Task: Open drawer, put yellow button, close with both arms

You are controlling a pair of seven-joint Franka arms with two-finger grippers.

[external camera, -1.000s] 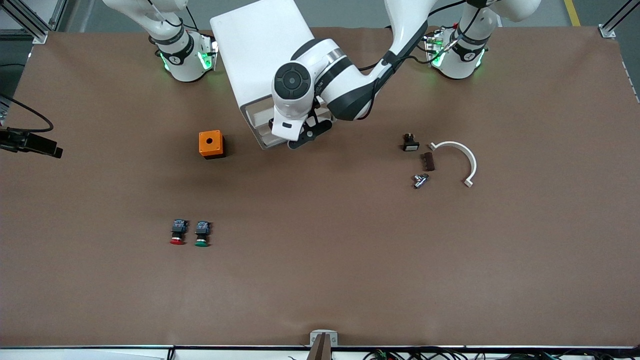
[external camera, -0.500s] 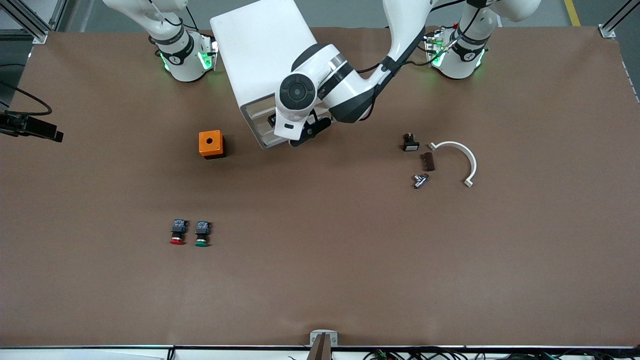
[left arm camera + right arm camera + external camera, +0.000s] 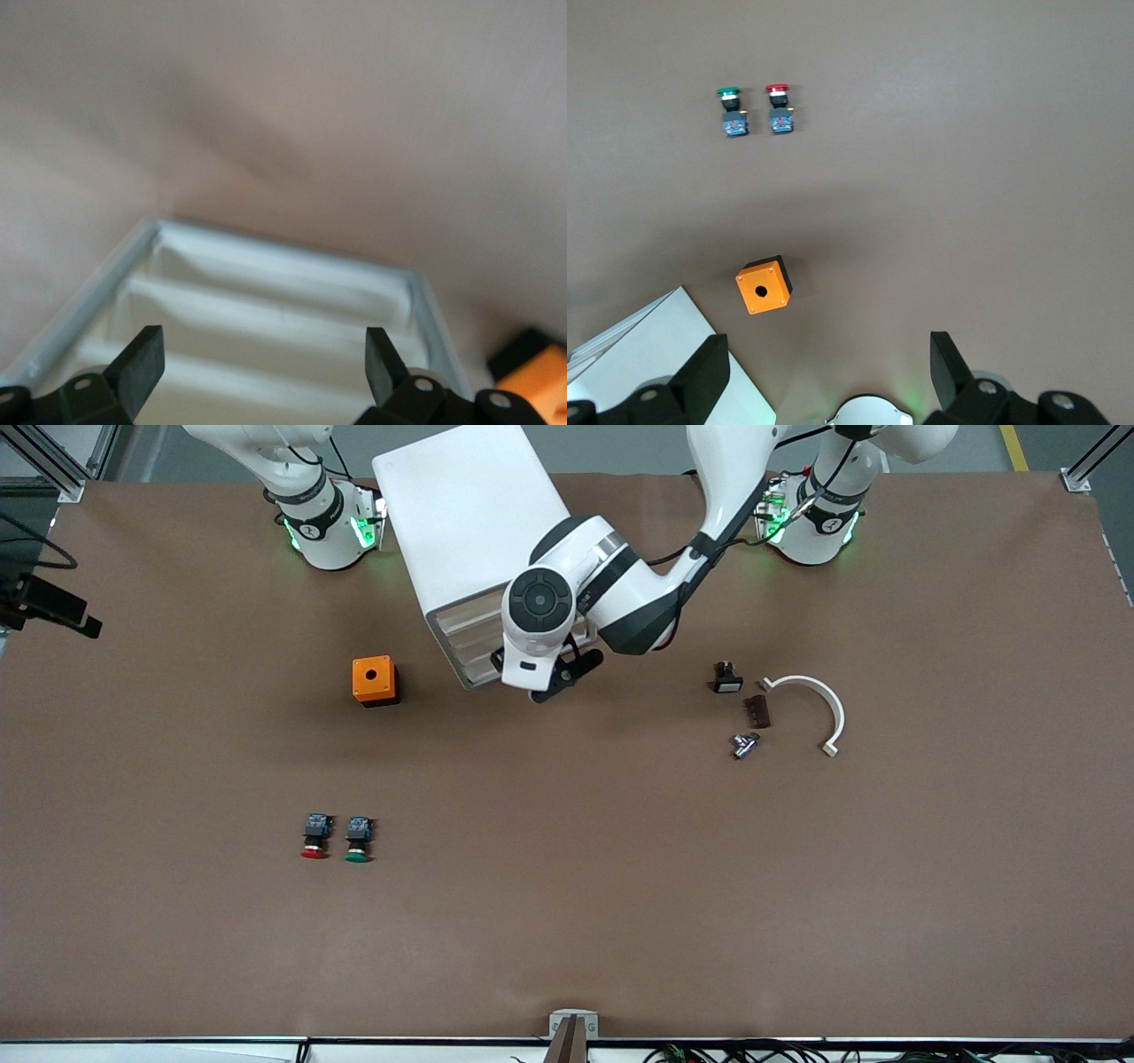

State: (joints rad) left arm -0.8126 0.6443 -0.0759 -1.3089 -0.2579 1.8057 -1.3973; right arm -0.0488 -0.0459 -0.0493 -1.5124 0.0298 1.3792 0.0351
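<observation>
The cabinet [image 3: 461, 505] stands at the upper middle of the front view, between the two arm bases. Its front faces the front camera at a slant. The drawer [image 3: 467, 613] is the top one of its stack, and its front looks level with the three below it.

The left arm reaches in from its base and bends down just in front of the cabinet. The left hand [image 3: 542, 678] hangs close against the lower part of the cabinet's front. In the left wrist view the hand [image 3: 261, 354] has its fingers [image 3: 142, 363] wide apart and nothing between them. The ribbed white front of the cabinet [image 3: 266, 292] fills the space under them.

The right hand [image 3: 51, 607] waits high up near the upper corner of the front view, at the right arm's end of the surface [image 3: 567, 912]. In the right wrist view it [image 3: 828, 354] is spread apart and empty.

An orange box [image 3: 374, 680] sits on the surface beside the cabinet, toward the right arm's end. A red button [image 3: 314, 838] and a green button [image 3: 358, 839] lie side by side lower in the frame, nearer the front camera. A white curved piece [image 3: 819, 700] and a few small parts [image 3: 749, 708] lie toward the left arm's end
</observation>
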